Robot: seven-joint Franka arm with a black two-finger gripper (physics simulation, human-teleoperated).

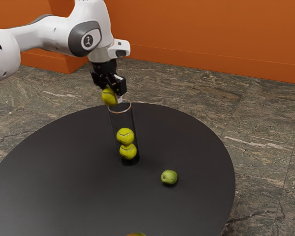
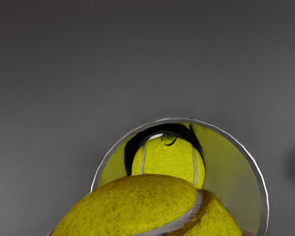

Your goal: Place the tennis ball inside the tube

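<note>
Grasping the tennis ball (image 1: pixel 109 97) firmly in the gripper (image 1: pixel 112 94), just above the tube (image 1: pixel 122 120). Can count two other balls (image 1: pixel 125 136) inside the tube; have yet to insert and release this one.

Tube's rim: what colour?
The tube's rim is pale, whitish, showing best in the wrist view.

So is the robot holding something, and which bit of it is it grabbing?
Yes, a tennis ball. My gripper is pinching it by two opposite sides, near the tube's rim.
</note>
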